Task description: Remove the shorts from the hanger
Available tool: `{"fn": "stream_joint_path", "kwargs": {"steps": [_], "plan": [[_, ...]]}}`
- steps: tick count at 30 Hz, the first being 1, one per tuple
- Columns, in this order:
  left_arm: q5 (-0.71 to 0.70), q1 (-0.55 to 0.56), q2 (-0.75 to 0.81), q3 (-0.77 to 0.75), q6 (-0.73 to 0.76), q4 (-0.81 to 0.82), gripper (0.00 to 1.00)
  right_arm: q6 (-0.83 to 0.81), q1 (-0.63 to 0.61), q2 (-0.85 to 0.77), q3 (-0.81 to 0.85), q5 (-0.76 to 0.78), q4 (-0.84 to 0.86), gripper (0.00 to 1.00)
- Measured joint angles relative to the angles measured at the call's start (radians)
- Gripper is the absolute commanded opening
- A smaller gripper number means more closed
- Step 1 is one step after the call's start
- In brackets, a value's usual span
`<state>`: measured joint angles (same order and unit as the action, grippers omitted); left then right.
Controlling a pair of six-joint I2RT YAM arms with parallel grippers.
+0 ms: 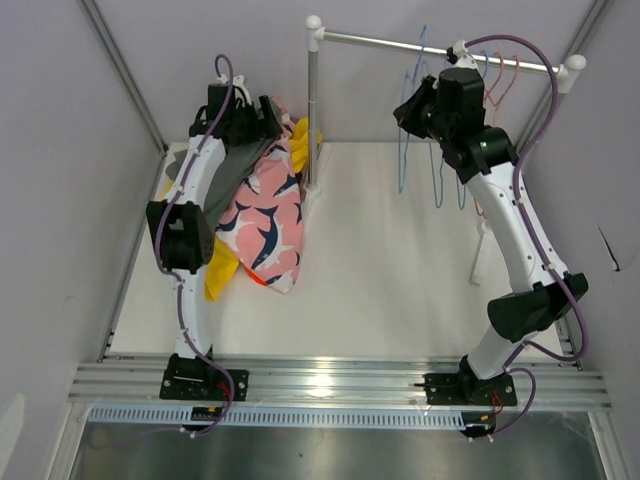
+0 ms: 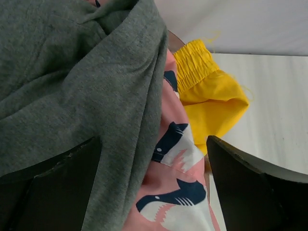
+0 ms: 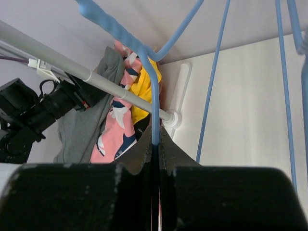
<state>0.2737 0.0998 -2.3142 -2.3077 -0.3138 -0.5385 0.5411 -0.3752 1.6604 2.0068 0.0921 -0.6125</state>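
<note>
The shorts lie in a heap at the back left of the table: grey point(image 1: 232, 170), pink with dark-blue sharks point(image 1: 268, 215), yellow point(image 1: 222, 272) and a sliver of orange point(image 1: 259, 281). My left gripper point(image 1: 262, 118) hangs just above the heap, open. In its wrist view the grey shorts point(image 2: 72, 82) and the pink shorts point(image 2: 178, 192) lie loose between the spread fingers point(image 2: 250, 187), with the yellow shorts point(image 2: 211, 91) beyond. My right gripper point(image 3: 155, 144) is shut on the wire of a bare blue hanger point(image 3: 149, 82) under the rail point(image 3: 96, 79). A bit of black cloth shows under the yellow shorts.
A metal rail point(image 1: 440, 48) on white posts crosses the back right, with several bare blue hangers point(image 1: 405, 150) and a pink one point(image 1: 500, 85) on it. One post point(image 1: 312, 110) stands right beside the heap. Grey walls close in both sides.
</note>
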Motion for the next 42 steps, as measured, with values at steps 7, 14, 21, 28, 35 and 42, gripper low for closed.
{"fn": "stream_joint_path", "kwargs": {"steps": [7, 14, 21, 28, 35, 42], "plan": [[-0.03, 0.017, 0.501, 0.451, -0.02, 0.077, 0.99, -0.004, 0.002, 0.092, 0.135, -0.003, -0.019, 0.0], [-0.025, 0.024, 1.094, 0.887, -0.035, 0.29, 0.99, -0.004, 0.02, 0.145, 0.196, 0.001, -0.035, 0.27], [-0.019, 0.029, 1.259, 1.105, -0.029, 0.29, 0.99, 0.013, 0.022, 0.098, 0.037, 0.016, -0.011, 1.0], [-0.005, 0.029, 1.441, 1.221, -0.026, 0.191, 0.99, 0.012, 0.009, -0.047, -0.105, 0.05, -0.021, 1.0], [-0.014, 0.031, 1.724, 1.352, -0.008, 0.159, 0.98, -0.026, -0.053, -0.365, -0.244, 0.07, -0.003, 0.99], [-0.053, 0.033, 1.905, 1.468, 0.019, 0.029, 0.96, -0.127, -0.089, -0.795, -0.534, 0.027, 0.007, 0.99]]}}
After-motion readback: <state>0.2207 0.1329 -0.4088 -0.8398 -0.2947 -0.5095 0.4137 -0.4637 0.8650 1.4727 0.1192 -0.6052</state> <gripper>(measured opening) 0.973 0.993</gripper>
